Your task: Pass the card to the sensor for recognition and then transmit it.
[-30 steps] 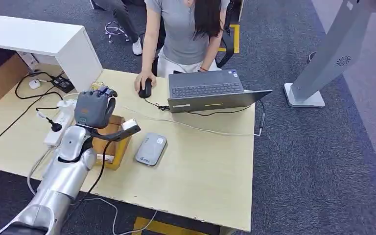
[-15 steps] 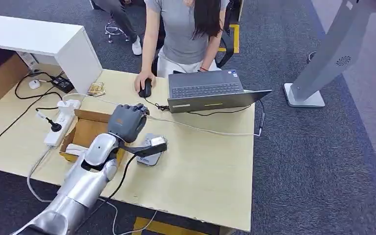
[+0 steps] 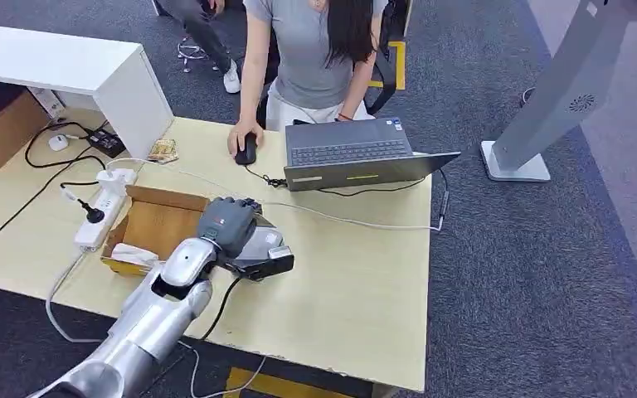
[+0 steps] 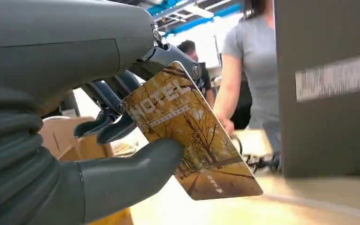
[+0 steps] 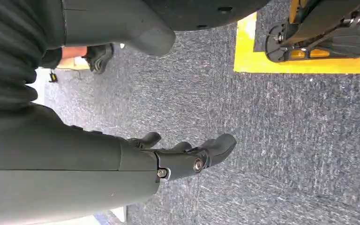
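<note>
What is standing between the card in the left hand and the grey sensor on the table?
Nothing visible does. The left hand holds the card right over the grey sensor, already covering most of it in the head view. The cardboard box lies beside it, and the laptop lies further back, both off the path.

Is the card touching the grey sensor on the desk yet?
Cannot tell. In the head view the left hand covers most of the sensor; in the left wrist view the card hangs over the desk, its lower edge unresolved.
</note>
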Robot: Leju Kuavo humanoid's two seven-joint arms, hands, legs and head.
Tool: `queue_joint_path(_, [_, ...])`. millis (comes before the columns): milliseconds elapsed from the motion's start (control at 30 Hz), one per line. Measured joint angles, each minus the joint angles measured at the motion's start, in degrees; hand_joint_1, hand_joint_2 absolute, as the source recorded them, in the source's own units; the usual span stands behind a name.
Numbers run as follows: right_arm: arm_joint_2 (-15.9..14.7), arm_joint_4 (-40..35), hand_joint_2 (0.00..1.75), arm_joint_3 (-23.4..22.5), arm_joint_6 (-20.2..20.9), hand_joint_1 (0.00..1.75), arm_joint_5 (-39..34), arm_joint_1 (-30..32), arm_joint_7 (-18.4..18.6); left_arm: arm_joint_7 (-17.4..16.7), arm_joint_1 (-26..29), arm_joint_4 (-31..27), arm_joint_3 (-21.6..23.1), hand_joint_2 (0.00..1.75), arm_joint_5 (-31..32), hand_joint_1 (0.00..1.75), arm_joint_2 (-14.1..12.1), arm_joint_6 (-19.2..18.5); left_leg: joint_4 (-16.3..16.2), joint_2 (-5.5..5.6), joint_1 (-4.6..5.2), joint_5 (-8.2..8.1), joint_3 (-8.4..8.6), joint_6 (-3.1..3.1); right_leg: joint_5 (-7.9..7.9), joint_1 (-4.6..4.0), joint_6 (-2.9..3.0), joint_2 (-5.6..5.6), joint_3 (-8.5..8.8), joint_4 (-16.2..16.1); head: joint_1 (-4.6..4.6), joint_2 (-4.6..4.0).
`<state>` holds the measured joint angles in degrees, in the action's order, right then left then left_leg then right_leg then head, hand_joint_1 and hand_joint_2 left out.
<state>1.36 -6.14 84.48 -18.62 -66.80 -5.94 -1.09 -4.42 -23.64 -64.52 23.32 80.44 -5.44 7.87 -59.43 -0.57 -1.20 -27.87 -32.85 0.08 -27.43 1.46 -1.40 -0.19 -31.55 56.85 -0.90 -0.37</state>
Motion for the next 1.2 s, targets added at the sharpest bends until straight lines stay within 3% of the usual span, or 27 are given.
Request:
queue_joint_path(233, [0.0,0.0,1.75,0.0,-0.09,0.0,-0.33,0.0,0.46,-3.84,-1.52,3.87,0.92,1.75,0.83,1.75,1.33,-2.75,0.0,0.0,0.0,0.0,0.0,0.0,0.0,0.0,0.0,0.0,0.0,0.0,-0.02,0.0])
queue_joint_path(533, [0.0,0.0,1.75,0.0,-0.11,0.0,-0.79,0.01,0.5,-4.26,-3.82,8.7,1.27,1.75,0.02,1.75,2.69,-4.52,0.0,0.03,0.0,0.0,0.01,0.0,0.0,0.0,-0.01,-0.02,0.04,0.0,-0.02,0.0])
queue_joint_path(1100, [0.0,0.0,1.75,0.02,-0.13,0.0,-1.18,0.01,0.55,-3.73,-4.83,10.29,1.4,1.75,-1.07,1.75,3.21,-4.79,0.0,0.03,0.0,0.09,0.02,-0.02,0.05,0.0,-0.02,-0.02,0.04,0.01,0.0,0.0])
queue_joint_path(1167, [0.0,0.0,1.75,0.59,-0.28,0.0,-1.49,0.06,0.39,-3.89,-5.06,8.31,1.38,1.75,-1.73,1.75,2.73,2.11,0.0,0.05,0.0,0.13,-0.02,-0.01,0.06,0.0,-0.02,-0.03,0.03,0.03,0.0,0.0])
queue_joint_path(1200, [0.0,0.0,1.75,0.79,-0.31,0.0,-1.46,0.07,0.31,-3.91,-5.11,6.94,1.38,1.75,-1.58,1.75,2.42,3.8,0.0,0.05,0.0,0.13,-0.02,-0.01,0.06,0.0,-0.02,-0.03,0.03,0.04,-0.02,0.0])
